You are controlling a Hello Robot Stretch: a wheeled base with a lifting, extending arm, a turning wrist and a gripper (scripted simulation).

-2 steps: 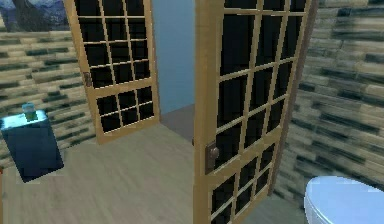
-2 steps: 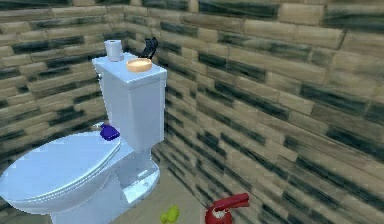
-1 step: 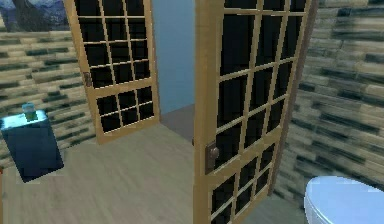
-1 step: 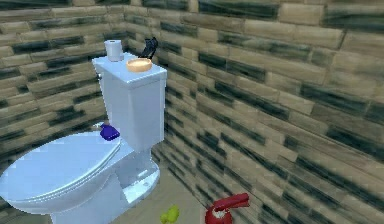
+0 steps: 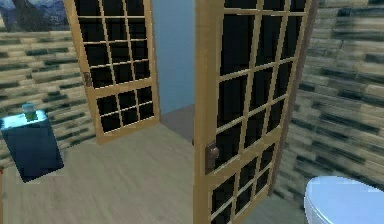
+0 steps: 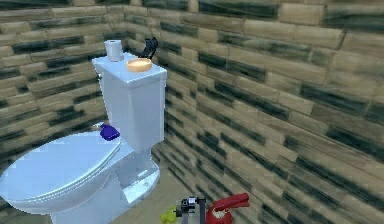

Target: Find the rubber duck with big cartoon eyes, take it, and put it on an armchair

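A white toilet (image 6: 70, 170) stands against the brick wall in the arm side view, its lid down. On its tank (image 6: 135, 100) sit a white paper roll (image 6: 114, 48), a small round orange-topped thing (image 6: 139, 65) and a small dark thing (image 6: 151, 46). A small blue-purple thing (image 6: 109, 131) shows beside the tank. On the floor at the bottom lie a small yellow-and-dark blob (image 6: 184, 212) and a red thing (image 6: 230, 206); I cannot tell what they are.
Ahead, two wooden doors with dark panes, the left (image 5: 115, 65) and the right (image 5: 245, 100), stand ajar with a gap (image 5: 175, 60) between them. A dark blue bin (image 5: 32, 148) with a cup (image 5: 29, 111) on it stands at the left wall. The toilet's edge (image 5: 345, 200) is at the bottom right.
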